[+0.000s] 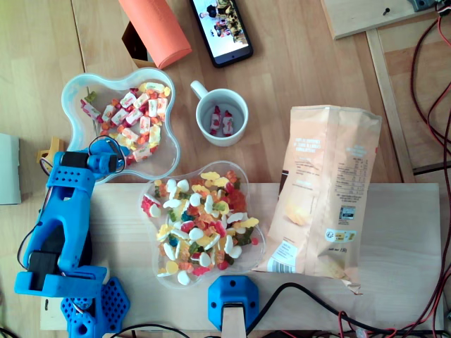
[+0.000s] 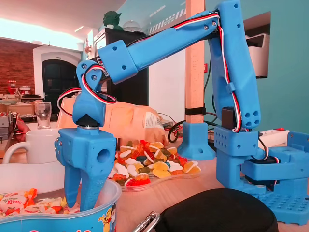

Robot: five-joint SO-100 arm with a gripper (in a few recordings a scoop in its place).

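2 fingers of my pincer stand slightly apart, tips sunk among the wrapped sweets in the clover bowl near the bench's left edge, overhead view; the gummy dish lies just beside.

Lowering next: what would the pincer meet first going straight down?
Probably the wrapped candies in the clear bowl; the pincer tips sit behind its rim, so depth is unclear.

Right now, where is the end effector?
In the fixed view's left half, the end effector dips into the bowl of wrapped candies, in front of the white mug and gummy dish.
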